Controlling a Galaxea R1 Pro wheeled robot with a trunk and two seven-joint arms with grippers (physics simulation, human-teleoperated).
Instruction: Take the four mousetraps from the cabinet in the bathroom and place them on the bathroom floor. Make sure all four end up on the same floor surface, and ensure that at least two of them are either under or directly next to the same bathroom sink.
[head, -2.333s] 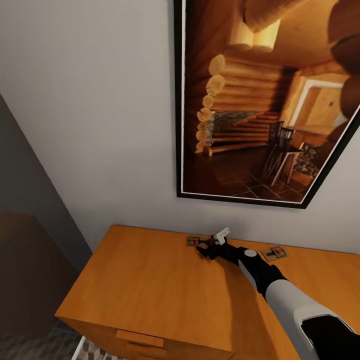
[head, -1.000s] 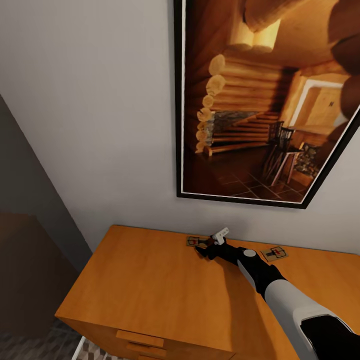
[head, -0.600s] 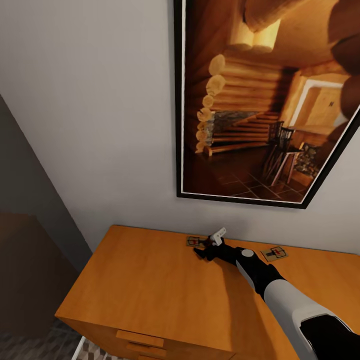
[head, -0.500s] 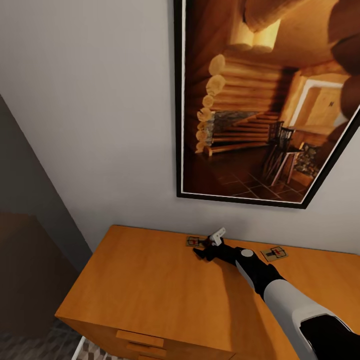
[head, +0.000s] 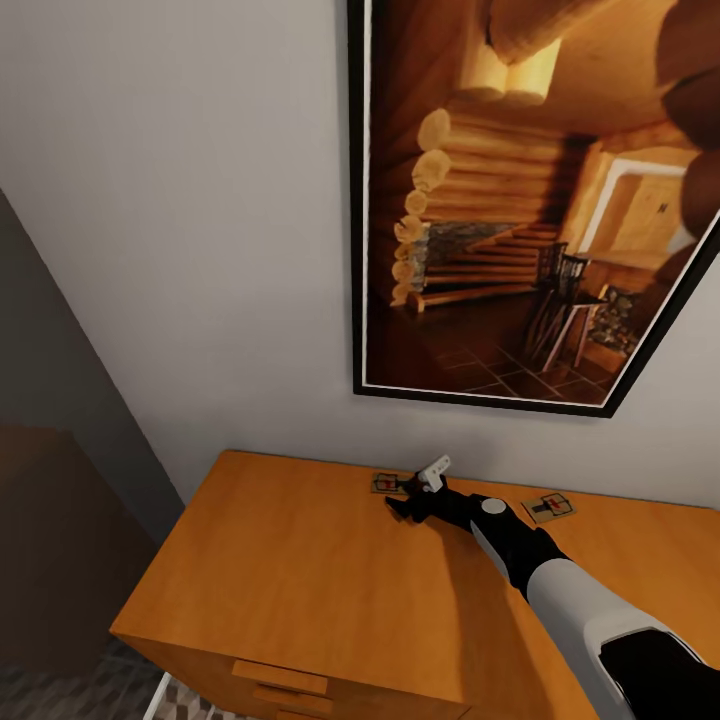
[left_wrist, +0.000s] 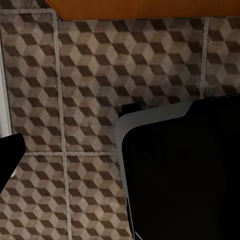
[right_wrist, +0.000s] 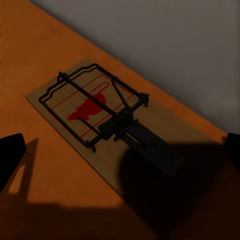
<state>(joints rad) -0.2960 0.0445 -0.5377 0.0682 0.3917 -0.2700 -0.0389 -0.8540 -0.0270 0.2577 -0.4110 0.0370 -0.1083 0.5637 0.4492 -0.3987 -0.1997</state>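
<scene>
White forearm (head: 570, 590), seemingly black gripper (head: 405, 500).

cabinet (head: 300, 590) cropped below; framed picture (head: 530, 200) cropped above

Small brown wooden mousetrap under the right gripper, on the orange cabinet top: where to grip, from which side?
Pinch the small brown wooden mousetrap across its long edges, coming from above. It lies flat on the orange-brown wooden cabinet top, so only its thin edges offer purchase. The right gripper seems open, fingertips either side.
</scene>
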